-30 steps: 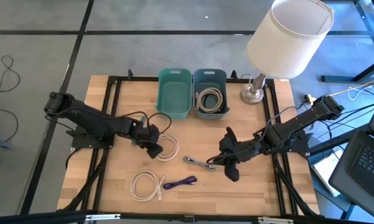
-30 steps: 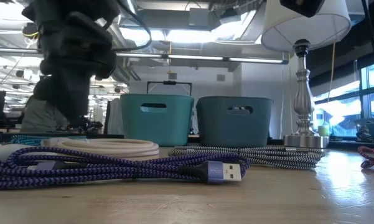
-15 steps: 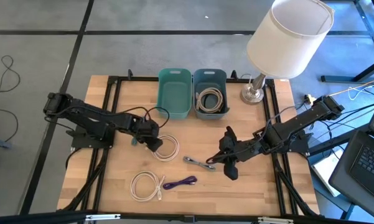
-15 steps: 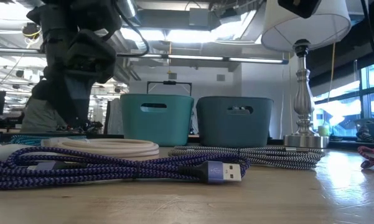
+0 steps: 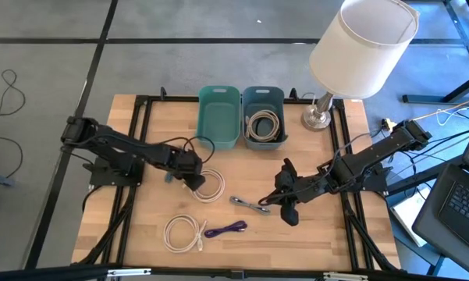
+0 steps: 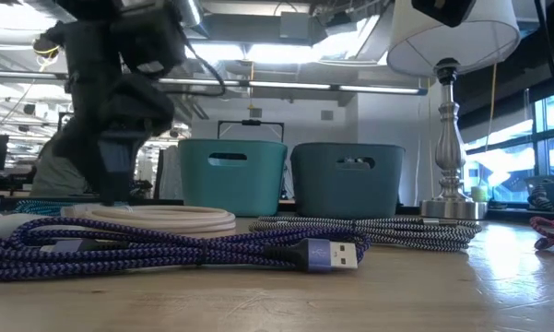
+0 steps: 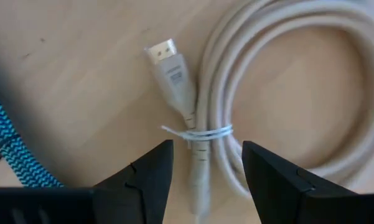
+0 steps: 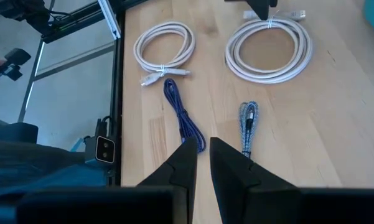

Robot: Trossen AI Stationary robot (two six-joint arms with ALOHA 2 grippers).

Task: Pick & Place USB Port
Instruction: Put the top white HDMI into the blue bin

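Observation:
A white coiled USB cable lies flat on the table. My left gripper hangs low over its tied end, open. In the left wrist view the tied strands and plug lie between the two fingers, and I see no touch. My right gripper waits shut, high beside a black-and-white braided cable. A second white coil and a purple cable lie near the front edge. A teal bin and a grey-blue bin holding a coiled cable stand at the far side.
A lamp stands on the table's far right corner, its shade over the grey-blue bin's side. A teal braided cable lies by my left gripper. In the low view the purple cable's plug is nearest the front edge.
My left gripper has come down over the white coil's tied end and shifted slightly toward the table's far side. The cables have stayed where they were.

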